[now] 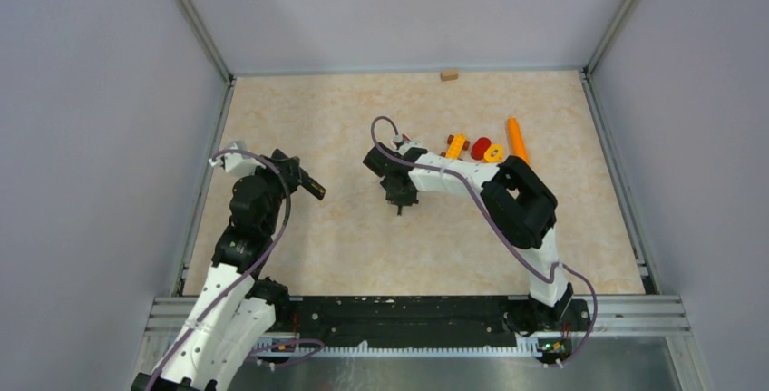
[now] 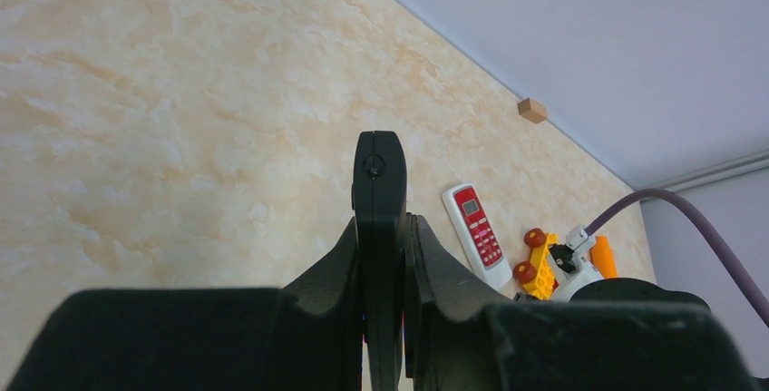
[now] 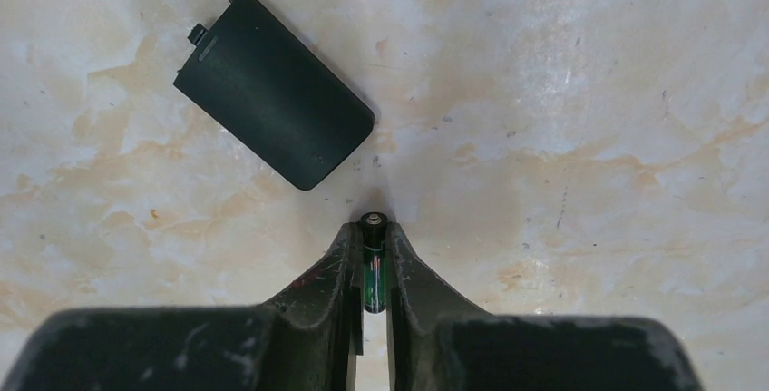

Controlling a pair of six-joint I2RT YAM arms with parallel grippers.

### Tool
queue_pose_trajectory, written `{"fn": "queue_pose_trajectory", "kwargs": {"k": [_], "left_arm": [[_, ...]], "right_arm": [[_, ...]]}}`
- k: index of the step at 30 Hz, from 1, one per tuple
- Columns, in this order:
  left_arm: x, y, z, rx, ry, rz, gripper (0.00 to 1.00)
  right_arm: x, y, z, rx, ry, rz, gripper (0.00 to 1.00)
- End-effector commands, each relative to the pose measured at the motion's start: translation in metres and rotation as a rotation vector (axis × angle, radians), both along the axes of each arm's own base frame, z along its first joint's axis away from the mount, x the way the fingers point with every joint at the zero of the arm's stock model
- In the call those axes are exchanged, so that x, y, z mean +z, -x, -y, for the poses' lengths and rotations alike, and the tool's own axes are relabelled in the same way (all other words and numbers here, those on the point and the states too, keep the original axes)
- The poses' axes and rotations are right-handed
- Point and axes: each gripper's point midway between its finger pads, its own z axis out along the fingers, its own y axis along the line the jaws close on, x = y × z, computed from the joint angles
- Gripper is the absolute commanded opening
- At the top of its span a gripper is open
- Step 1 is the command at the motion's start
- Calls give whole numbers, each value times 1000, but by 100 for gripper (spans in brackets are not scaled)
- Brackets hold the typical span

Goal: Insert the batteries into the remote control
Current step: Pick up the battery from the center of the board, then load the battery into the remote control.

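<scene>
My left gripper (image 1: 302,180) is shut on a slim black bar (image 2: 379,173), the remote control. The bar stands edge-on between the fingers and sticks out past their tips above the table. My right gripper (image 3: 373,232) is shut on a small dark green battery (image 3: 373,264). The battery's metal tip points down, close to the tabletop. In the top view this gripper (image 1: 399,202) is at the table's middle. A black battery cover (image 3: 272,128) lies flat on the table just ahead and left of the right fingers. A second battery is not in view.
A red-and-white remote (image 2: 478,235) lies by the right arm. A yellow brick car (image 1: 455,145), red and yellow wheels (image 1: 481,148) and an orange carrot cone (image 1: 518,140) lie at the back right. A small wooden block (image 1: 448,73) sits at the far wall.
</scene>
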Motion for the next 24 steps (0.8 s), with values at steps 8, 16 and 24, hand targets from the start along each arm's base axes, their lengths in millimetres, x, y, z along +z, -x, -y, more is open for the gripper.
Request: {"fn": "queue_pose_trajectory", "kwargs": {"k": [8,16,24], "left_arm": [[23,-4,32,-178,13,84,0],[49,0,101,-574,76,92,0],[85,6,145,-828,311,121,0]], "right_arm": [[57,-7,-3,42,-105,163,0],[187,-14,3,228,-315,519,0],[319,17,-17,542,-604,845,0]]}}
